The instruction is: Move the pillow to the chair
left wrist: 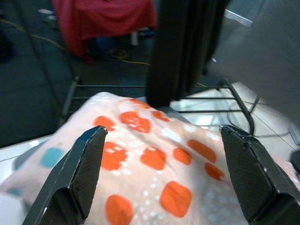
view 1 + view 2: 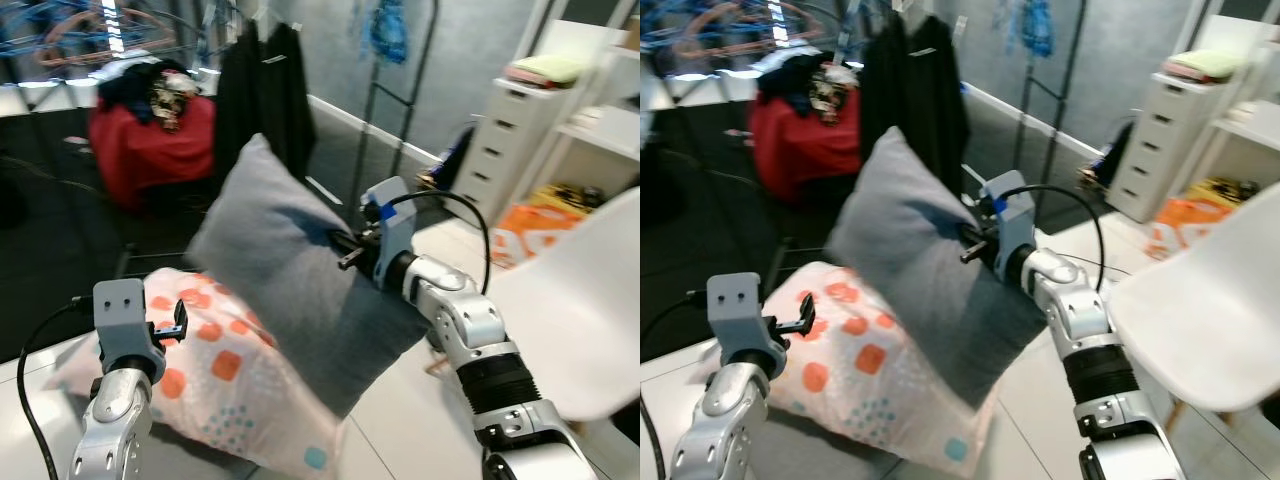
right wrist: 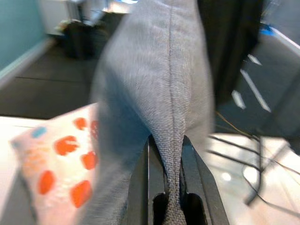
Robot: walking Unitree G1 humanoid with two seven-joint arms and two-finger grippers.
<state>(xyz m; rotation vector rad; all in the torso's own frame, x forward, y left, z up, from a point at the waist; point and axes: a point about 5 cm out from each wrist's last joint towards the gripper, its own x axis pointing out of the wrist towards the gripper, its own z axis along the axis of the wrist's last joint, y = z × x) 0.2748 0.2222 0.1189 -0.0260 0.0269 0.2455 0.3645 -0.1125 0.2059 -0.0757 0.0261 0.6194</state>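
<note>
The grey pillow (image 2: 290, 270) is off the surface, held up at a tilt by the right gripper (image 3: 168, 180), whose two fingers are pinched together on its seamed edge. Its lower corner hangs just above, perhaps brushing, a second pillow (image 2: 225, 385), pale pink with orange squares, which lies on a grey padded thing on the white tiled floor. The left gripper (image 1: 166, 176) hovers over the patterned pillow with its fingers spread wide apart, gripping nothing.

The step in hand looks like the carry: the pillow is grasped and lifted, but not yet at the chair (image 2: 575, 310). The white seat stands to the robot's right, beside the right arm, and nothing lies on the part of it that shows. The next move likely calls for swinging the arm rightward over the seat, keeping the pinch firm so the soft fabric does not slip, then lowering before letting go.

Farther back a piece of furniture draped in red cloth (image 2: 150, 140) holds a heap of clothes, and white drawers (image 2: 515, 140) carry folded things on top.
</note>
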